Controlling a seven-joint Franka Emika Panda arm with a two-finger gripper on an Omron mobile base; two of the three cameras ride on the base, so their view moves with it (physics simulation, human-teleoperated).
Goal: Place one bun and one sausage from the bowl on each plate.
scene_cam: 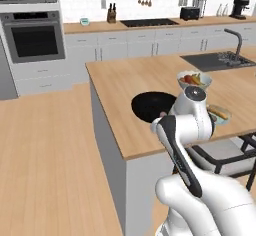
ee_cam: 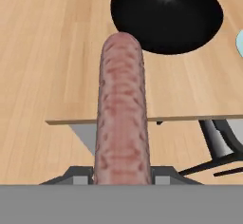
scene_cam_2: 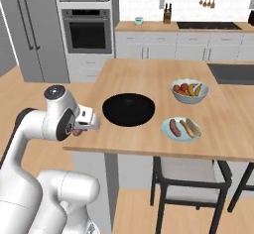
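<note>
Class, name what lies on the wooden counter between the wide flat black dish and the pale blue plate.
Nothing: bare wooden counter separates the black dish from the pale blue plate, clearest in the right base view.

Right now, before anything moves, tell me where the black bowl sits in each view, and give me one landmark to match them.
Left base view: the black bowl is at centre, its right side hidden behind the arm.
Right base view: the bowl is at centre, left of the pale blue plate.
Hand view: the bowl is at top centre, beyond the tip of the sausage.
Shared landmark: the pale blue plate, just right of the bowl in every view.
</note>
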